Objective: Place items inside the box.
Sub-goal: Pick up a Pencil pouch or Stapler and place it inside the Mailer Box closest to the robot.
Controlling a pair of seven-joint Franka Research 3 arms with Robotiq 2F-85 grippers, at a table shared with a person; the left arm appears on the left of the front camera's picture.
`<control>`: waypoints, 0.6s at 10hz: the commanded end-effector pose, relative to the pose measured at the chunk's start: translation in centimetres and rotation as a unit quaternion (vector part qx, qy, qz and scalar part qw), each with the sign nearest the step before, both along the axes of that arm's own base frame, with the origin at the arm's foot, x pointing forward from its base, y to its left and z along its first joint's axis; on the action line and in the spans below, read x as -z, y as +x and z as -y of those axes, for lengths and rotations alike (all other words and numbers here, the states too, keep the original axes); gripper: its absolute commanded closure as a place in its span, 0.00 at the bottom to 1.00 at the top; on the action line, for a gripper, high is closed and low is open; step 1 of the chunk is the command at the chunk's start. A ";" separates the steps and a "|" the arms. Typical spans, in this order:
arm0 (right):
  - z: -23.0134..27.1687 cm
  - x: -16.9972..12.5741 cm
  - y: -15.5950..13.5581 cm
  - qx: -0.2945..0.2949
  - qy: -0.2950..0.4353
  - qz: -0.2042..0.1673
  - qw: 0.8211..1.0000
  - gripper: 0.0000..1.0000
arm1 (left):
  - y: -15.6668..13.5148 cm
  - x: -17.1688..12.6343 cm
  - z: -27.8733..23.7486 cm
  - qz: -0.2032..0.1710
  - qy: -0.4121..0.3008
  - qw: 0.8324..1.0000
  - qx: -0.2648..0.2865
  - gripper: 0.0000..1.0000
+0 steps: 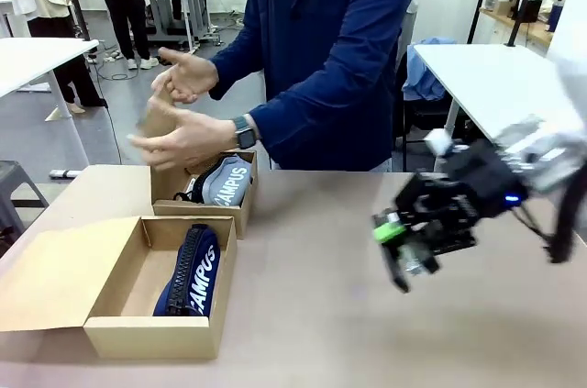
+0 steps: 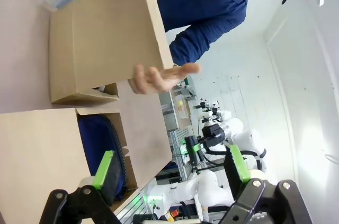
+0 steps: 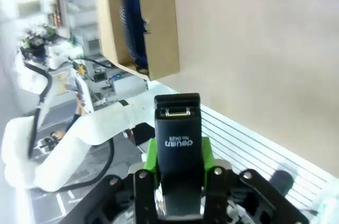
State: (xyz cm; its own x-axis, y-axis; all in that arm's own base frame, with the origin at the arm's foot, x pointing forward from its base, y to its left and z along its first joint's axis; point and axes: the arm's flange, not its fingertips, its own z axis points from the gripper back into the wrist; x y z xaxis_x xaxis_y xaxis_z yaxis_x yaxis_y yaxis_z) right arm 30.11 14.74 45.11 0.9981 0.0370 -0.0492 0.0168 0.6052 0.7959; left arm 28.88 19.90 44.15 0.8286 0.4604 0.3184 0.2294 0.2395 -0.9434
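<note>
Our right pincer (image 1: pixel 401 243) clamps the stapler (image 3: pixel 177 128) above the counter's (image 1: pixel 321 333) right side, well apart from the near box (image 1: pixel 156 333) at left (left pincer (image 2: pixel 170 167) gapes empty), so we judge a swing across could clip the person's hands (image 1: pixel 183 136) or drop it short.

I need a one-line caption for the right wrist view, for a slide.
Right gripper holds a black stapler over the table, the box with the navy pouch ahead.

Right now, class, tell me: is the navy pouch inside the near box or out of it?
Inside. The navy pouch lies along the right wall of the near box, whose lid is folded open.
</note>
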 end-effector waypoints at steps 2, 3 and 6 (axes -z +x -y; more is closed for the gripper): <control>3.8 3.3 -1.1 0.020 0.046 0.018 0.999 0.63 | -0.1 -0.1 0.1 0.014 -0.004 1.000 -0.001 0.00; 3.1 4.0 -0.3 0.017 0.041 0.015 0.999 0.63 | -0.1 -0.1 0.1 0.014 -0.004 1.000 -0.001 0.00; 4.2 -0.6 1.2 0.024 0.032 0.018 0.999 0.63 | -0.1 -0.1 0.1 0.014 -0.004 1.000 -0.001 0.00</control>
State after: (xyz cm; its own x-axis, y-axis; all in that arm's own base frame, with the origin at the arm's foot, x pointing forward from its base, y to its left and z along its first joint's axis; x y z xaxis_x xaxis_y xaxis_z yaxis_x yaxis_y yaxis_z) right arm 31.63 10.50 44.84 0.9998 -0.0066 -0.0165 0.0174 0.5637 0.8258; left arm 28.89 19.92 44.16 0.8285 0.4602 0.3189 0.2297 0.2401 -0.9432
